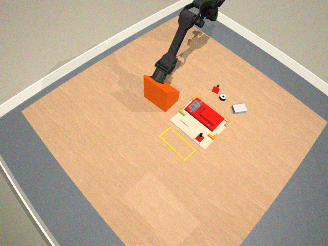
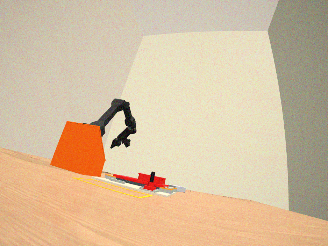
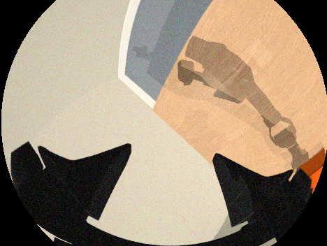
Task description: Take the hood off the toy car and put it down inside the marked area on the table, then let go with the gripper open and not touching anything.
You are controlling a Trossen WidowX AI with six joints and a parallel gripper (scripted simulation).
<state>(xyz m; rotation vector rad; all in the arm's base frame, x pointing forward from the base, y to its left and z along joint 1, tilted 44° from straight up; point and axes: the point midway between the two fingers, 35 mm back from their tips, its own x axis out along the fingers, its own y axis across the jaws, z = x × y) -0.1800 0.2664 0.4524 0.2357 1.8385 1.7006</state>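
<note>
- Gripper hangs high above the desk, fingers spread wide with nothing between them, touching nothing.
- Arm rises from the orange base block and folds back down toward the desk's far corner, well apart from the toy car.
- Toy car sits on a pale mat just beside the base block, framed by orange corner brackets.
- Hood, a raised red panel, is on the car, not lifted.
- Marked area, a yellow outline, lies near the mat on the side away from the car, well clear of the base block.
- Past the car from the base block lie a small red block, a black-and-white ring and a grey slab.
</note>
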